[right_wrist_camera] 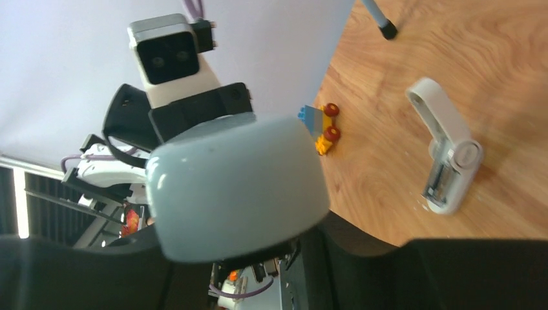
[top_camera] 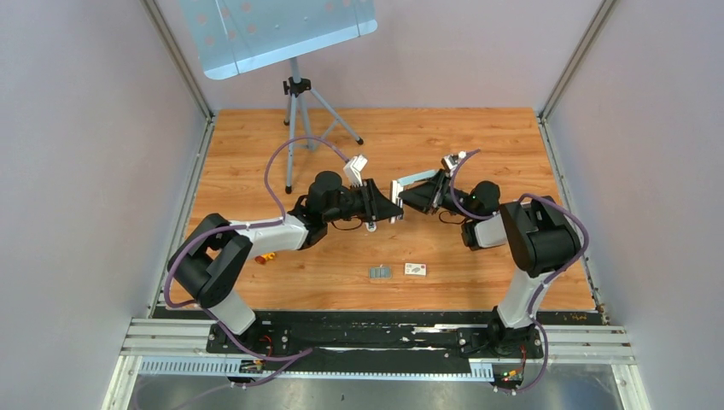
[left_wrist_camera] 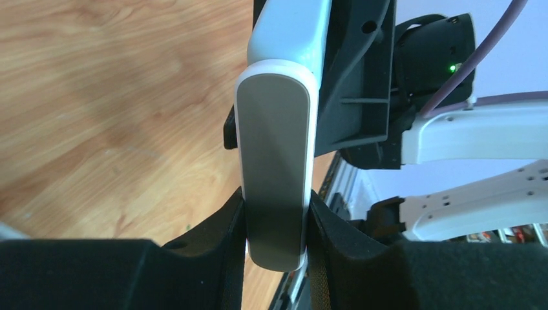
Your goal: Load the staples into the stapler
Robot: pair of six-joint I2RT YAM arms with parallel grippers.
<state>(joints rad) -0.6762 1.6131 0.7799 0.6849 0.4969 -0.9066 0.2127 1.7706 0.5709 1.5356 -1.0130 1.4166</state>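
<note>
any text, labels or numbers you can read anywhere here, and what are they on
Nothing can be read in any of the three views.
small white box: some dark print on top, too small to read.
stapler: no label or brand showing on the sides in view.

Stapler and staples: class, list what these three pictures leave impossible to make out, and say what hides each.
Stapler loading channel: both wrist views show only its outer shell, too close; top view too small.
Staples: top view, too small to count strips.
Box print: top view, too small to read.
Right fingers: right wrist view, stapler's rounded end covers their tips, so grip unclear.
</note>
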